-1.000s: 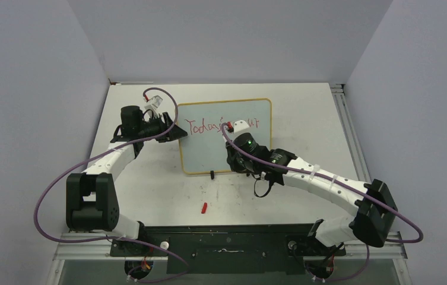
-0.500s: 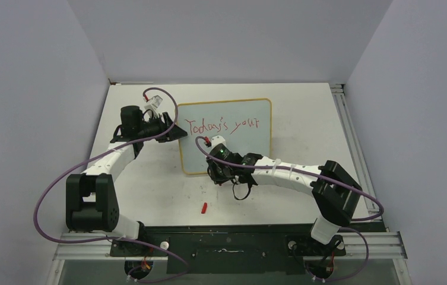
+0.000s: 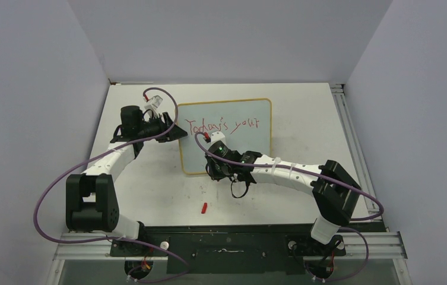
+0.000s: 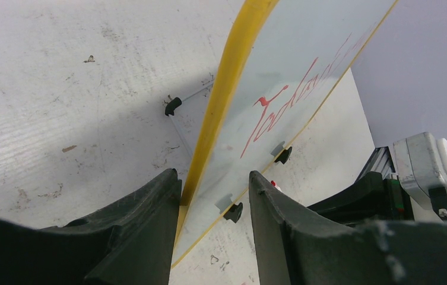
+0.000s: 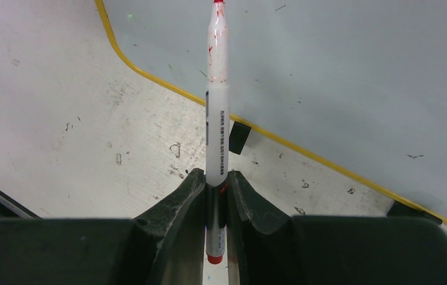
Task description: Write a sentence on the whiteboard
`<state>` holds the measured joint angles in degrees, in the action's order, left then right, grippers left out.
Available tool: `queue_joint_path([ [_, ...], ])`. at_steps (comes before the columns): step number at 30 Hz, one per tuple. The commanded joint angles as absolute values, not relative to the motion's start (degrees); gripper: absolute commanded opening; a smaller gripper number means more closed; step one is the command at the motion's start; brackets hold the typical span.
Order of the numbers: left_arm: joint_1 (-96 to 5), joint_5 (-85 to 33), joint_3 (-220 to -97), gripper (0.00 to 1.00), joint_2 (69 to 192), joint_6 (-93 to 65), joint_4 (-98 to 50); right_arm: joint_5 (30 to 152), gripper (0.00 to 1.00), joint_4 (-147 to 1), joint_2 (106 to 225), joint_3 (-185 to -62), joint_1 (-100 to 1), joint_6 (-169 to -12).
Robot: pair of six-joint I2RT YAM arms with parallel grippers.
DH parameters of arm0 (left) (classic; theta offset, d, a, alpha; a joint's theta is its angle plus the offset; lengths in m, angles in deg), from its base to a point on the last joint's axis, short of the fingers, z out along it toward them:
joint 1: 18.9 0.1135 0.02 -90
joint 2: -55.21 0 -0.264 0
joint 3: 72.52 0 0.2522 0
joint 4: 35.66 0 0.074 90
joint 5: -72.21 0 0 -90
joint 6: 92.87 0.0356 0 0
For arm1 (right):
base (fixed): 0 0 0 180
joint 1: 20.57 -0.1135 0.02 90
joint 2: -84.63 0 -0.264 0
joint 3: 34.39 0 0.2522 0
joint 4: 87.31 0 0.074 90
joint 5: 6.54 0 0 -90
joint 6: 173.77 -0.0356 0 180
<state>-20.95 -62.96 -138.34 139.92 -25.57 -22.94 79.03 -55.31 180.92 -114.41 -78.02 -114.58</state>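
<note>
The whiteboard [image 3: 250, 148] with its yellow frame lies mid-table. The sentence [image 3: 224, 125] is in red marker along its top and reads about "Today's your". My left gripper [image 3: 170, 132] is part open at the board's left edge. In the left wrist view its jaws [image 4: 214, 173] straddle the yellow frame of the whiteboard [image 4: 280, 77], and the sentence [image 4: 292, 101] shows there. My right gripper [image 3: 216, 166] is at the board's lower left. It [image 5: 214, 175] is shut on a white red-tipped marker [image 5: 216, 119]. The marker's tip is over the whiteboard [image 5: 327, 71] near its corner.
A red marker cap [image 3: 204, 207] lies on the table in front of the board. Black clip feet [image 5: 238, 136] stand along the board's near edge. Grey walls close in the table on three sides. Purple cables loop off both arms.
My right arm has swung left and nearer, from the end of the written line to the board's lower left. The word "your" is now uncovered. The left arm has not moved.
</note>
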Motion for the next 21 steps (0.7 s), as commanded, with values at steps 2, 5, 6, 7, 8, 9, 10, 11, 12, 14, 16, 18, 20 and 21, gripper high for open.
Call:
queue_joint_path([
  [2, -21.5, -64.7, -139.1, 0.44, 137.3, -25.1, -24.1, 76.3, 0.05, -54.8, 181.5, -117.1, -77.8, -115.4],
  [5, -21.5, -64.8, -139.1, 0.44, 137.3, -25.2, -24.1, 76.2, 0.05, -54.6, 181.5, -117.1, -77.5, -115.5],
  [6, -21.5, -64.8, -139.1, 0.44, 137.2, -25.2, -24.1, 76.2, 0.05, -54.4, 181.7, -117.1, -77.4, -115.6],
  [7, -21.5, -64.8, -139.1, 0.44, 137.2, -25.2, -24.2, 76.1, 0.05, -54.4, 181.7, -117.2, -77.3, -115.6],
  [8, -21.5, -64.8, -139.1, 0.44, 137.3, -25.2, -24.2, 76.1, 0.05, -54.4, 181.7, -117.2, -77.3, -115.6],
  [9, -21.5, -64.8, -139.0, 0.44, 137.3, -25.2, -24.2, 76.1, 0.05, -54.4, 181.8, -117.1, -77.3, -115.6],
  [10, -21.5, -64.8, -139.0, 0.44, 137.3, -25.2, -24.2, 75.9, 0.05, -54.4, 181.9, -117.1, -77.2, -115.6],
  [11, -21.5, -64.8, -139.0, 0.44, 137.3, -25.2, -24.2, 75.9, 0.05, -54.4, 181.9, -117.1, -77.1, -115.6],
  [12, -21.5, -64.8, -139.0, 0.44, 137.3, -25.2, -24.2, 75.8, 0.05, -54.4, 182.0, -117.1, -77.1, -115.8],
  [14, -21.5, -64.8, -139.0, 0.44, 137.2, -25.2, -24.3, 75.5, 0.05, -54.1, 182.2, -117.2, -77.0, -115.8],
  [16, -21.5, -64.8, -139.0, 0.44, 137.2, -25.2, -24.3, 75.1, 0.05, -53.8, 182.4, -117.4, -77.0, -115.8],
  [18, -21.5, -64.7, -139.0, 0.44, 137.2, -25.3, -24.2, 74.9, 0.05, -53.8, 182.5, -117.4, -76.9, -115.8],
  [20, -21.5, -64.8, -139.0, 0.44, 137.3, -25.3, -24.3, 74.5, 0.05, -53.6, 182.7, -117.5, -76.9, -115.9],
  [21, -21.5, -64.8, -139.0, 0.44, 137.3, -25.3, -24.3, 74.3, 0.05, -53.5, 182.7, -117.6, -77.0, -115.9],
])
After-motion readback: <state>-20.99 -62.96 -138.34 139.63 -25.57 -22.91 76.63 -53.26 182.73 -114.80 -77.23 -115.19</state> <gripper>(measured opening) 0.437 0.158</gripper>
